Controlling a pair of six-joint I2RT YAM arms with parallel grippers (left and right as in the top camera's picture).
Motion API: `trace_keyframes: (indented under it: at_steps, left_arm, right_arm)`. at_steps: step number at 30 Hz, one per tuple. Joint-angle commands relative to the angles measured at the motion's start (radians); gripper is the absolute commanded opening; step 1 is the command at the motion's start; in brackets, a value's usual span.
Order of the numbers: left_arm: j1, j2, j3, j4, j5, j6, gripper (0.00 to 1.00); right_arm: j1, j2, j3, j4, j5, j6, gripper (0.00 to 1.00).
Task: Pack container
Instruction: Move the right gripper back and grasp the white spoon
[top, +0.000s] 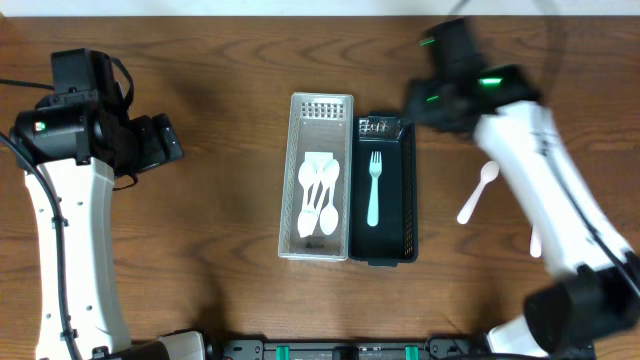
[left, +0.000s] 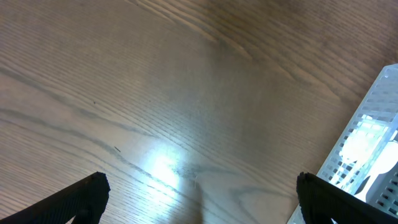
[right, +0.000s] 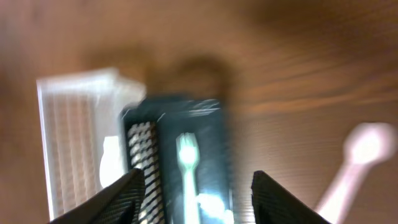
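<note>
A white slotted basket holds several white spoons. Beside it on the right, a black basket holds one pale mint fork. A white spoon lies loose on the table to the right, and another piece of white cutlery shows by the right arm. My right gripper is open and empty, up near the black basket's far end; its view is blurred and shows the fork. My left gripper is open and empty over bare wood left of the white basket.
The wooden table carries only the two baskets and the loose cutlery. The right arm crosses the table's right side. The left arm stands along the left edge.
</note>
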Motion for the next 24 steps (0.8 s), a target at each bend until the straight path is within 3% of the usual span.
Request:
trace_keyframes:
  at_steps: [1, 6, 12, 24]
  left_arm:
    - [0.002, 0.002, -0.008, 0.000, 0.006, -0.002, 0.98]
    - [0.002, 0.002, -0.008, 0.000, 0.006, -0.002, 0.98]
    - [0.002, 0.002, -0.008, -0.001, 0.006, -0.002, 0.98]
    - [0.002, 0.002, -0.008, -0.008, 0.006, -0.002, 0.98]
  right_arm:
    - [-0.151, -0.015, -0.002, -0.047, 0.039, 0.010, 0.64]
    - [-0.306, 0.040, -0.085, -0.050, 0.039, -0.029, 0.73]
    - [-0.359, 0.137, -0.245, 0.027, 0.035, -0.059, 0.84]
    - [-0.384, 0.297, -0.304, 0.145, 0.012, -0.148, 0.88]
